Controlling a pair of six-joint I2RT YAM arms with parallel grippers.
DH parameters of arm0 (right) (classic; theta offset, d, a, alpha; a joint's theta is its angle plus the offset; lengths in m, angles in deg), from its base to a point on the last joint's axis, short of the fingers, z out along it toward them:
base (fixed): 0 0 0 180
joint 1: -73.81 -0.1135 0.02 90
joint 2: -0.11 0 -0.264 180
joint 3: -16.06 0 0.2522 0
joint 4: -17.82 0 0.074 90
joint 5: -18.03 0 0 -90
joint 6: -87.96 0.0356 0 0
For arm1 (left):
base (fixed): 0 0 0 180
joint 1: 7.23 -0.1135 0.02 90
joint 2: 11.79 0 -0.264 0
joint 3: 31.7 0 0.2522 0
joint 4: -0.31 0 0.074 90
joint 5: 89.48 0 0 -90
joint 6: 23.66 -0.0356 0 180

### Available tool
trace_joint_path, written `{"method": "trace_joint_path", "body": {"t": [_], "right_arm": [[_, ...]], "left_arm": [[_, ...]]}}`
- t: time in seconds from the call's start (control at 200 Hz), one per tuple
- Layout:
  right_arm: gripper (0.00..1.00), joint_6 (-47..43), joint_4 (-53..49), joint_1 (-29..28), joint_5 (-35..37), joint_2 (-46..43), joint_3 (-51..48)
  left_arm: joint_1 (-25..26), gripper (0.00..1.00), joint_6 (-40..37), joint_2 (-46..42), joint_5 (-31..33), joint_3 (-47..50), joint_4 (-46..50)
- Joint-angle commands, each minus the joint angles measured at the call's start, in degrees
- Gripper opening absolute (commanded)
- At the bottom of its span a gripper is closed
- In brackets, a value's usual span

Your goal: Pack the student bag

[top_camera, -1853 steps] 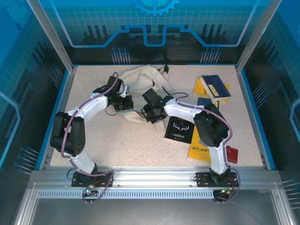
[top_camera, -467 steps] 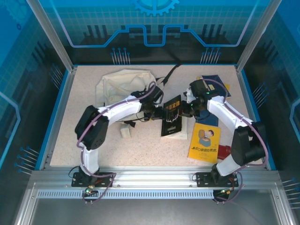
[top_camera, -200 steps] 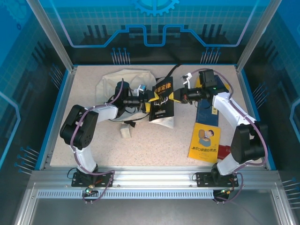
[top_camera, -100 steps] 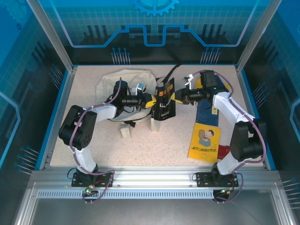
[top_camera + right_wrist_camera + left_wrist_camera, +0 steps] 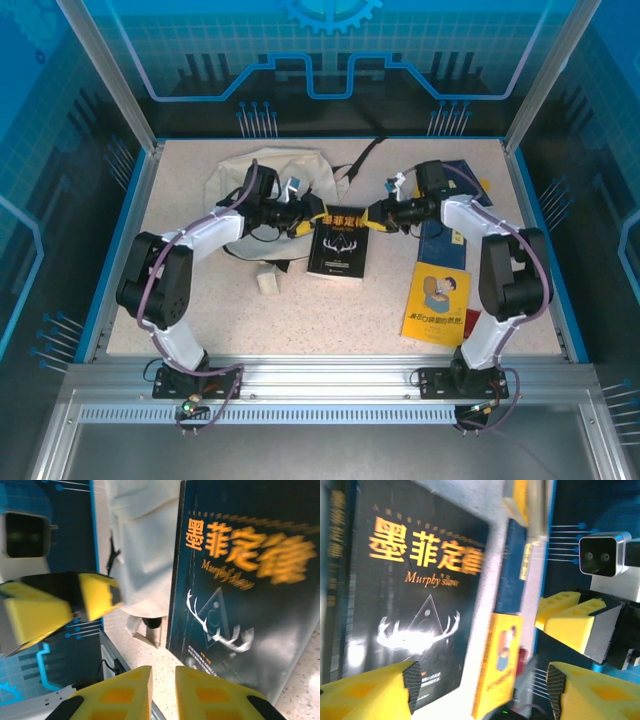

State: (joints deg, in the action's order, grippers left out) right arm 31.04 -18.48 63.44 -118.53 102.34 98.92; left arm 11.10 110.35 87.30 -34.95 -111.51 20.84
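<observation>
The student bag [image 5: 262,178], cream fabric with black straps, lies crumpled at the back left of the table. A black book with orange lettering [image 5: 338,241] lies flat, front cover up, just right of it. My left gripper [image 5: 306,226] hovers at the book's upper left corner, open with nothing between its pads [image 5: 410,684]. My right gripper [image 5: 373,215] is at the upper right corner, its fingers [image 5: 120,696] a narrow gap apart and holding nothing. The left wrist view has the black book [image 5: 410,595] beyond my left gripper [image 5: 480,690]. Black book [image 5: 240,580] and bag [image 5: 145,540] lie ahead of my right gripper [image 5: 163,696].
A yellow book [image 5: 437,303] lies at the right front, and a dark blue book [image 5: 440,236] lies behind it under the right arm. A small cream piece [image 5: 268,282] sits in front of the bag. Blue rails edge the table.
Half a second ago the black book stood on edge between both grippers. It now lies flat on the table, and both grippers have let go of it.
</observation>
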Motion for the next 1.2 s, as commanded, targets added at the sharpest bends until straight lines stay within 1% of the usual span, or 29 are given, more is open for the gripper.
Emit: {"method": "trace_joint_path", "body": {"t": [0.0, 0.04, 0.085, 0.16, 0.195, 0.235, 0.34, 0.45, 0.61, 0.79, 0.865, 1.046, 1.191], "right_arm": [[0.23, 0.20, 0.14, -2.05, 3.61, 4.21, 2.52], [0.29, -0.23, -0.82, -2.50, 6.04, 5.27, 3.13], [0.39, -0.92, -2.12, -3.21, 9.46, 5.97, 3.73], [0.53, -2.31, -5.96, -4.65, 17.18, 6.53, 5.15], [0.57, -2.81, -7.27, -5.33, 19.86, 6.85, 5.65], [0.59, -2.96, -7.97, -5.99, 21.47, 7.19, 5.92], [0.60, -2.84, -9.39, -7.39, 24.72, 8.56, 6.57], [0.60, -2.10, -9.54, -8.24, 26.24, 9.79, 6.66], [0.62, -2.31, -11.48, -9.31, 29.77, 11.14, 8.01], [0.64, -2.22, -11.99, -9.84, 30.09, 12.50, 8.77], [0.63, -2.31, -11.15, -9.93, 28.58, 13.12, 8.70], [0.54, -3.46, -9.19, -10.20, 23.50, 14.87, 9.84], [0.50, -4.34, -7.56, -10.28, 19.23, 16.14, 10.65]], "left_arm": [[-0.21, 0.73, -8.54, -2.53, 10.35, -3.43, 13.61], [-0.14, 0.73, -9.44, -1.96, 11.88, -3.72, 15.07], [-0.13, 0.73, -9.83, -1.18, 12.88, -3.83, 16.17], [0.11, 0.72, -10.17, 0.12, 12.21, -3.87, 16.35], [0.34, 0.72, -10.35, 0.80, 11.84, -4.21, 16.52], [0.76, 0.71, -10.85, 1.71, 11.74, -4.71, 16.78], [1.58, 0.69, -11.38, 4.41, 11.84, -6.64, 17.71], [1.99, 0.66, -11.31, 7.60, 10.82, -8.49, 17.97], [2.81, 0.64, -11.71, 11.64, 9.46, -11.04, 18.46], [3.29, 0.63, -11.58, 14.48, 8.40, -12.90, 18.55], [3.32, 0.62, -11.48, 15.39, 7.71, -13.35, 18.34], [3.25, 0.61, -11.27, 18.03, 8.28, -14.55, 20.22], [3.13, 0.61, -10.98, 19.27, 3.06, -14.99, 18.43]]}}
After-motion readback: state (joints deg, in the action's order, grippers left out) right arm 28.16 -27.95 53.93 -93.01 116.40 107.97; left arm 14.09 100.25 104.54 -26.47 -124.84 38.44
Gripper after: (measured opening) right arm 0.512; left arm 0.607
